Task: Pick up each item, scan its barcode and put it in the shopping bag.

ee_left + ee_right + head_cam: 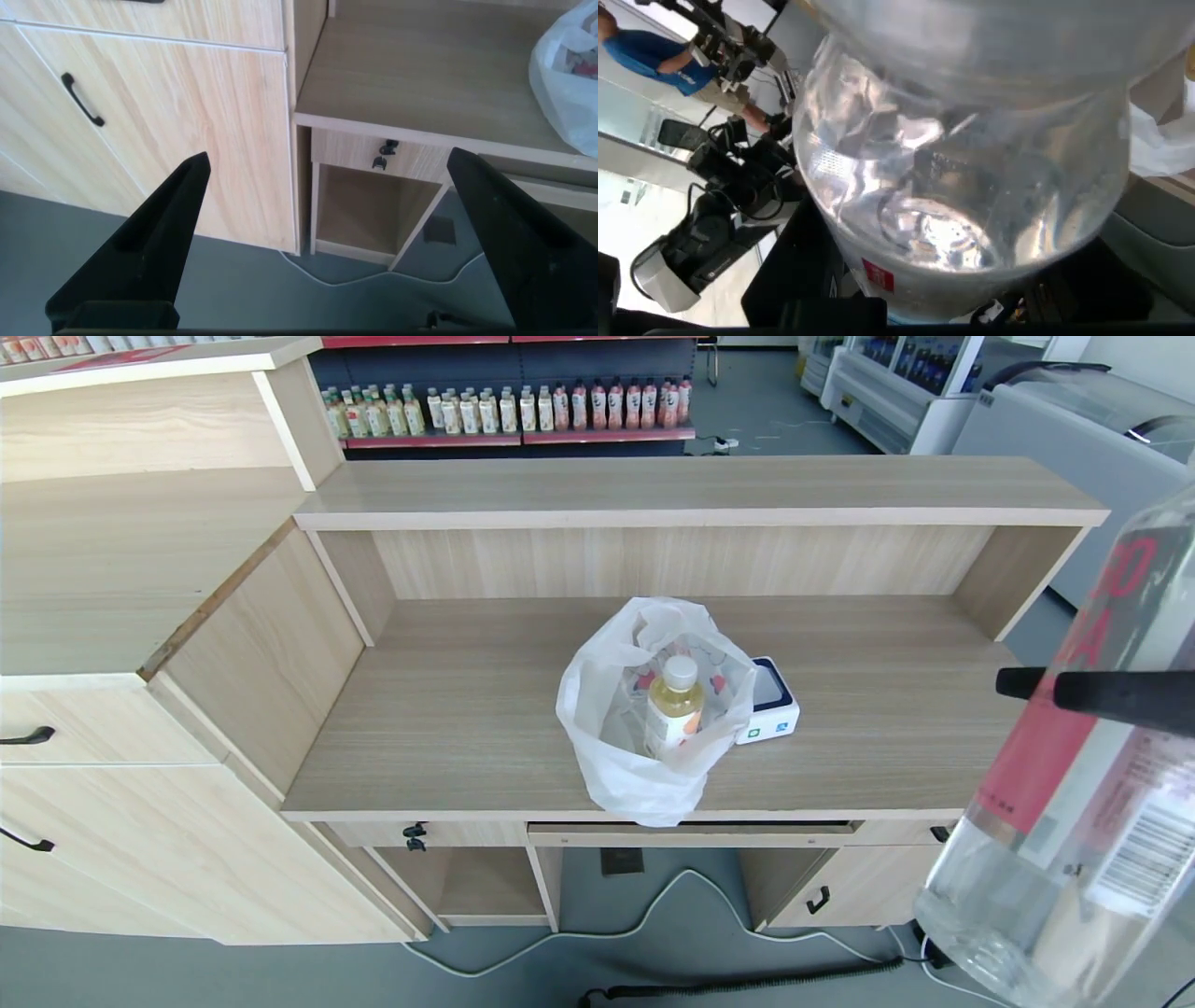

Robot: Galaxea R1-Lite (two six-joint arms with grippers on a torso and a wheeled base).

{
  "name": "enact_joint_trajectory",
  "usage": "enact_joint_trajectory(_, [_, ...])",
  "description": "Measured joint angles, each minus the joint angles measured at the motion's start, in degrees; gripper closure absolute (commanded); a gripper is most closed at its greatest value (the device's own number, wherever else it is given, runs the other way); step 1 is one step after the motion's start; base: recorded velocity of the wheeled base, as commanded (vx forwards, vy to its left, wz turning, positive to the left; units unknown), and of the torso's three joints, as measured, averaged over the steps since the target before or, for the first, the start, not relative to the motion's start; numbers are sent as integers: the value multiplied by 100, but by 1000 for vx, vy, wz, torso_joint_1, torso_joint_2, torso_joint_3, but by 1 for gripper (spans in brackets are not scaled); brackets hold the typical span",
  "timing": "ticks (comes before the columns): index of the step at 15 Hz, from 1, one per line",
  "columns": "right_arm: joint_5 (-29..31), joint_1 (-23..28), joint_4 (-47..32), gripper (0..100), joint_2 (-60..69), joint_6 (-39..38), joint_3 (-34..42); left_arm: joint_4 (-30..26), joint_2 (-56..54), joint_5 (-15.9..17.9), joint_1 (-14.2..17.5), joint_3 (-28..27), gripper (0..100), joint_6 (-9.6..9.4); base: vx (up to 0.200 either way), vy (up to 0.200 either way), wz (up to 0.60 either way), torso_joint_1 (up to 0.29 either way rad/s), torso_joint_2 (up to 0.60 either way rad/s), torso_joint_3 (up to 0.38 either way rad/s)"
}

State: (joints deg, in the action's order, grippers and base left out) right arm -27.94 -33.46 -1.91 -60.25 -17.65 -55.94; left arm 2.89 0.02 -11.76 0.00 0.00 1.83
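slipping is the main danger: the right pincer (pixel 1102 695) grips the big bottle (pixel 1055 821), tilted, in the air off the table's (pixel 887 709) right front corner. the bag (pixel 597 709) at the front edge holds a small bottle (pixel 674 709), with the scanner (pixel 775 700) just beside, so a wide swing could knock them. left pincer (pixel 327 159) is open and empty.

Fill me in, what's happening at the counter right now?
The right tool holds a clear water bottle up at the robot's right, its barcode label showing. On the counter, the white shopping bag already contains a yellow drink bottle, with the scanner beside it. The left tool hangs open and empty, low by the cabinet.
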Motion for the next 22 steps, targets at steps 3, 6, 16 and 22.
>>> enact_joint_trajectory(3, [-271, 240, 4, 100, -11, -90, 71, -2, 0, 0, 0, 0, 0, 0, 0, 0, 0, 0, 0, 0])
enact_joint_trajectory(6, [-635, 395, 6, 100, 40, -88, 101, -2, 0, 0, 0, 0, 0, 0, 0, 0, 0, 0, 0, 0])
enact_joint_trajectory(16, [-673, 266, -868, 100, 330, 595, 169, -2, 0, 0, 0, 0, 0, 0, 0, 0, 0, 0, 0, 0])
enact_joint_trajectory(22, [-670, 277, -856, 100, 350, 583, -1, 0, 0, 0, 0, 0, 0, 0, 0, 0, 0, 0, 0, 0])
